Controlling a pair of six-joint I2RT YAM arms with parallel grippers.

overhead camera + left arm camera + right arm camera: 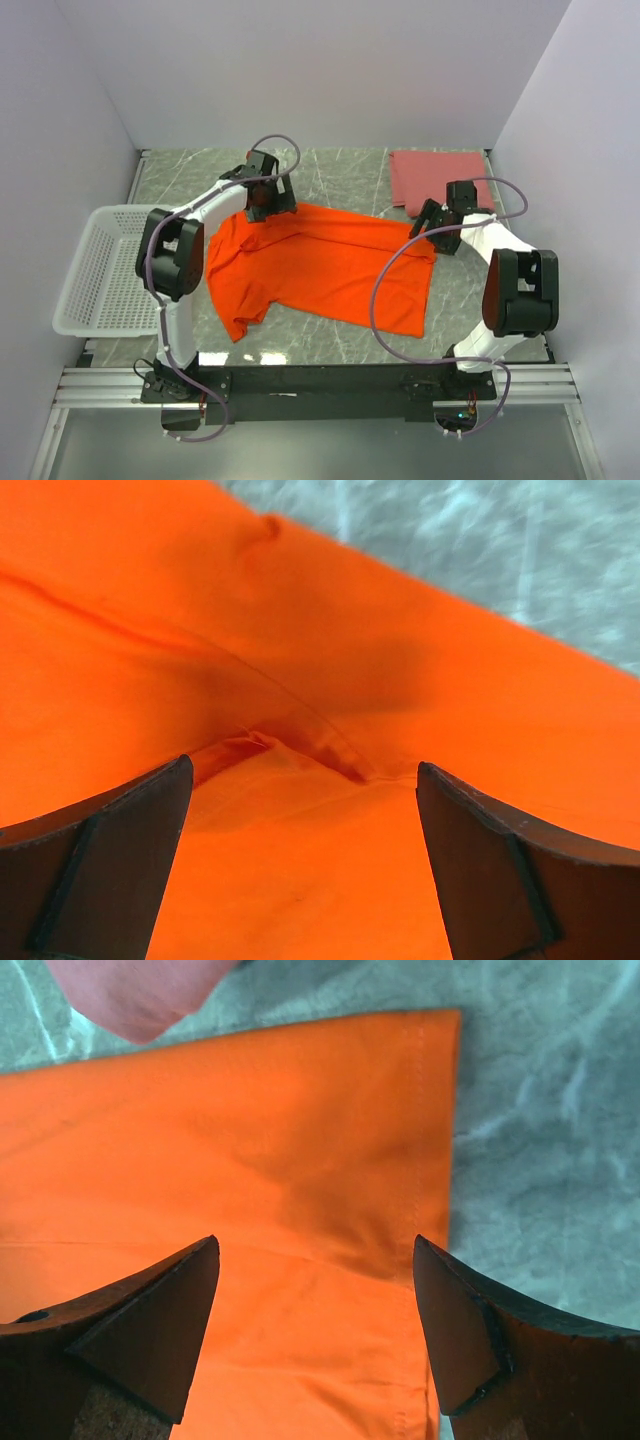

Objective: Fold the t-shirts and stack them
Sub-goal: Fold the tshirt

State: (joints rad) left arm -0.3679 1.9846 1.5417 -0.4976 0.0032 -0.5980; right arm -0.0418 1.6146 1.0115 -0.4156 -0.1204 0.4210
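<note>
The bright orange t-shirt (320, 265) lies spread across the middle of the marble table, its far long side folded over. It fills the left wrist view (300, 880) and most of the right wrist view (250, 1160). The pink t-shirt (435, 178) lies folded at the far right; its corner shows in the right wrist view (140, 995). My left gripper (262, 212) is open just above the shirt's far left part, by a seam crease (330, 750). My right gripper (430, 232) is open above the shirt's far right hem corner (440, 1110).
A white plastic mesh basket (100, 268) stands at the table's left edge. White walls close in the back and both sides. A metal rail (320, 385) with the arm bases runs along the near edge.
</note>
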